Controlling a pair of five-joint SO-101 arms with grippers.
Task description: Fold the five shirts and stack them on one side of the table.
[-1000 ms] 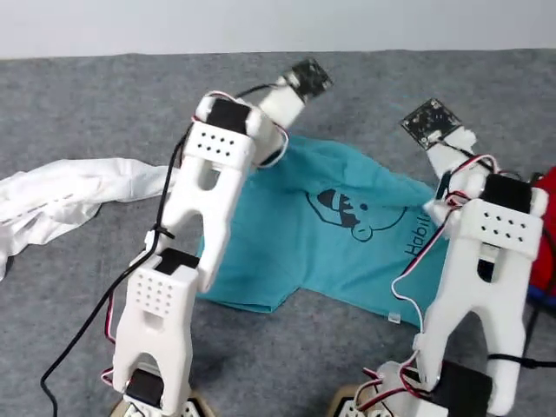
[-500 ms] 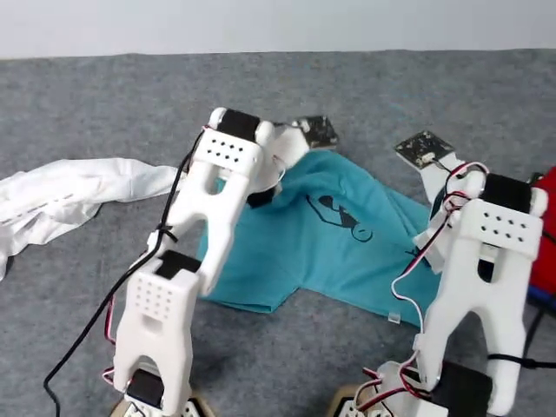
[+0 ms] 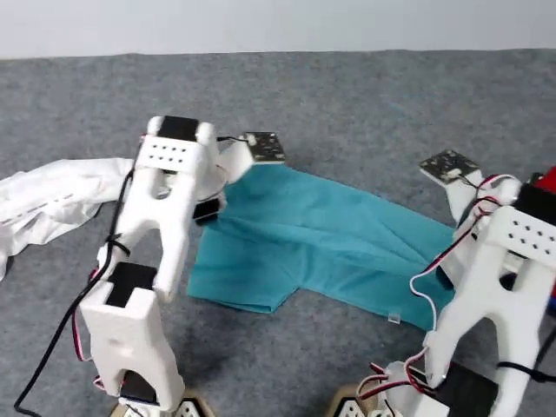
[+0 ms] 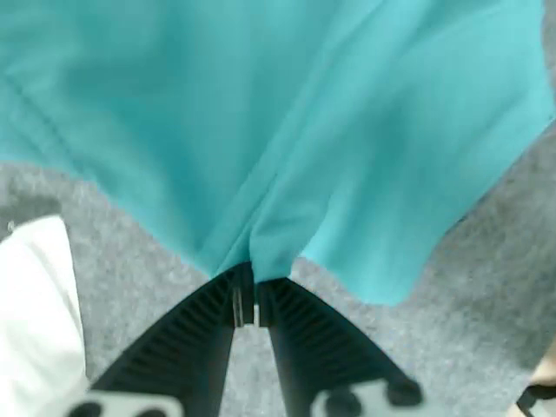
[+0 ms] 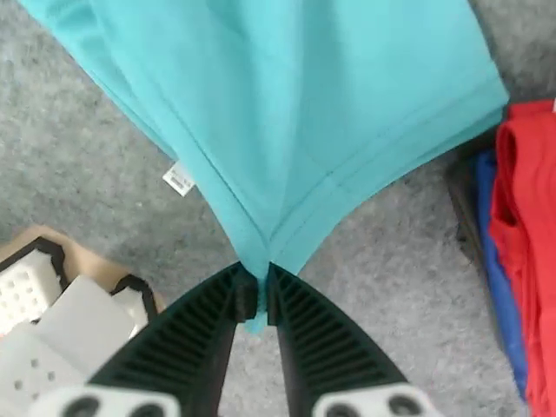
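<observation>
Grey felt table (image 3: 373, 95), white wall (image 3: 278, 24)

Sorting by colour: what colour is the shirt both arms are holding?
Teal; the shirt shows best in the high view.

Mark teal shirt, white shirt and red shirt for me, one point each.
teal shirt (image 3: 330, 252), high view, middle of its spread cloth.
white shirt (image 3: 61, 195), high view, middle of the crumpled heap.
red shirt (image 5: 528, 217), right wrist view, middle of the red fabric that shows.
</observation>
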